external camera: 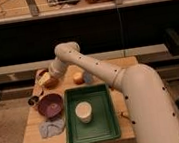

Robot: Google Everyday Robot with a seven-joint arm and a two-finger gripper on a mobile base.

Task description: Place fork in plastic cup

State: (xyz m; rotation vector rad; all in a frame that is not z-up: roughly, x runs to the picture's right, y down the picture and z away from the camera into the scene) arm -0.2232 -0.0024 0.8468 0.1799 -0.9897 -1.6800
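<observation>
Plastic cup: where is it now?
In the camera view, the plastic cup stands right of the orange fruit, behind the green tray; the gripper is far left.

Pincer (46, 80) over back-left of table (32, 140); bowl (50, 105) left of tray (105, 126), plastic cup (88, 78) behind tray.

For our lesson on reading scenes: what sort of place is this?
Probably a robotics lab or test room. A small wooden table is laid out with a green tray and a reddish bowl, and a large white robot arm reaches across it, its hand over the table's far left corner.
</observation>
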